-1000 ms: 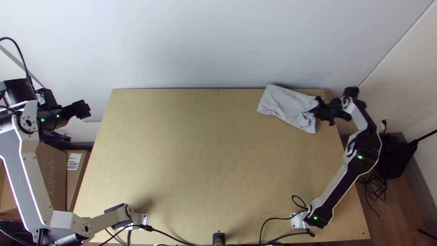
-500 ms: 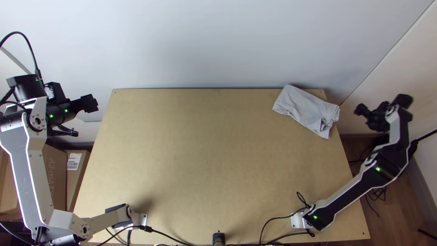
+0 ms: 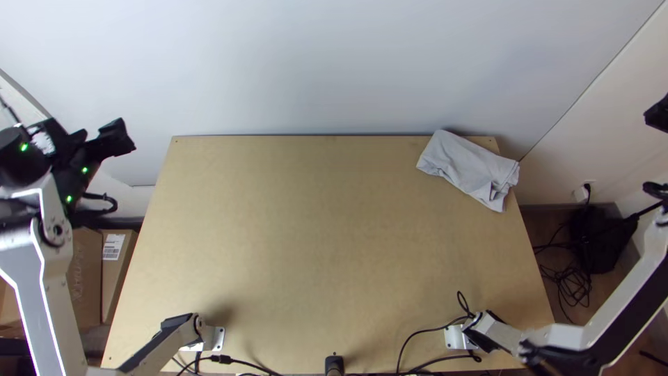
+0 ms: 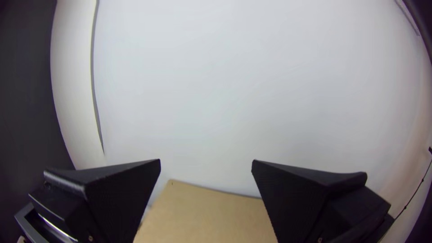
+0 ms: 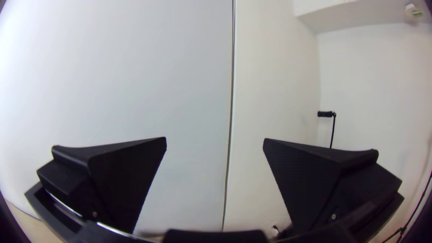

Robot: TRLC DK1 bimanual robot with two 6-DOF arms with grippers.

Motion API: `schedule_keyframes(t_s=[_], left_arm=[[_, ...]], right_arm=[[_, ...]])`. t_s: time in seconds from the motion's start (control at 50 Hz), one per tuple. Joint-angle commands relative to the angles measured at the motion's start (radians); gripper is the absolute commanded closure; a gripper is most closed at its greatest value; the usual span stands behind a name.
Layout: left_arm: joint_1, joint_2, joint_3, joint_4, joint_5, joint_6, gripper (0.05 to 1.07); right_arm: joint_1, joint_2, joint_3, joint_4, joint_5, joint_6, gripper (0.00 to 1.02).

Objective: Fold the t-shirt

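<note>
The light grey fabric t-shirt (image 3: 467,169) is seen lying as a compact, wrinkled bundle, set askew at the far right corner of the light brown wooden table (image 3: 299,230); one end seems to be carried slightly over the right edge. Several layers are suggested at that end, though the number of folds cannot be told.

Well apart from the cloth, beyond the table's right side, the right gripper, with two wide flat black fingers (image 5: 215,138), is held wide open with nothing between them. The left gripper, of the same black build (image 4: 206,160), is likewise spread wide and empty, off the table's far left.

The folding and setting aside may be judged finished or nearly so. If the bundle is accepted, only the parking of both arms is called for; otherwise, the overhanging end should be drawn inward gently, lest the layers be opened.
</note>
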Motion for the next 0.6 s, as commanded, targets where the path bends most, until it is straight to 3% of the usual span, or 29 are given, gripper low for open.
schedule_keyframes(t_s=[0.0, 0.12, 0.3, 0.38, 0.58], left_arm=[[0.031, -0.128, -0.107, 0.109, 0.0, 0.033, 0.1], [0.089, -0.277, -0.284, 0.269, 0.0, 0.061, 0.1], [0.159, -0.464, -0.554, 0.453, 0.0, 0.071, 0.1], [0.172, -0.539, -0.667, 0.516, 0.001, 0.071, 0.1], [0.148, -0.746, -0.979, 0.681, 0.014, 0.071, 0.1]], right_arm=[[0.006, -0.11, -0.137, 0.084, -0.002, 0.033, 0.03], [0.007, -0.306, -0.343, 0.261, -0.002, 0.114, 0.03], [0.121, -0.615, -0.74, 0.667, -0.001, 0.128, 0.03], [0.165, -0.687, -0.818, 0.679, 0.004, 0.142, 0.03], [0.173, -0.806, -1.022, 0.727, 0.042, 0.248, 0.03]])
